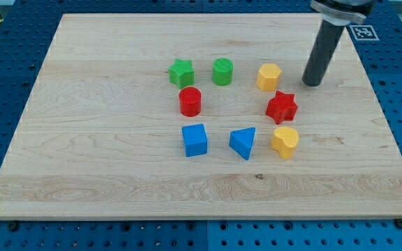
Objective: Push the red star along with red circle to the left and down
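My tip (313,83) beside faceted red star (282,107).

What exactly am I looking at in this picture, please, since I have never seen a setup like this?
This single camera looks down at a pale wooden board on a blue perforated bench. The dark rod at the view's top right is the end of a robot arm; it has no gripper and holds nothing. My tip rests on the board, just up and right of the red star block, beside the yellow hexagon-like block. Loosely ringed on the board are also a red cylinder block, green star block, green cylinder block, blue cube block, blue triangular block and yellow heart-shaped block.
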### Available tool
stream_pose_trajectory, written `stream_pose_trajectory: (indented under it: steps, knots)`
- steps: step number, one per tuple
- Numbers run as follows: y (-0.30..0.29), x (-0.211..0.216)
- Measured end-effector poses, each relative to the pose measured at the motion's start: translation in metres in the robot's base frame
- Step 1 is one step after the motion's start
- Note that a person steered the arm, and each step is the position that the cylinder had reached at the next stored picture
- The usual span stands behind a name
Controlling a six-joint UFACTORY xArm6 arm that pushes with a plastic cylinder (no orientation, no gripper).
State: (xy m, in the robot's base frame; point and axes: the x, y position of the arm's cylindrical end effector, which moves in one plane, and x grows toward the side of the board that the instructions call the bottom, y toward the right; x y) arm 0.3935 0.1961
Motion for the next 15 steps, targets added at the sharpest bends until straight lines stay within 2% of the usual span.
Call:
stream_pose_trajectory:
  steps: [2,4,5,7,8,10,14,15]
  knots:
    - [0.001,0.002]
    - [0.024,0.050]
    - [0.023,0.061]
    - [-0.039,0.092]
    - [-0.053,0.092]
    - [-0.040,0.096]
    - [-0.042,0.071]
    - [-0.021,0.056]
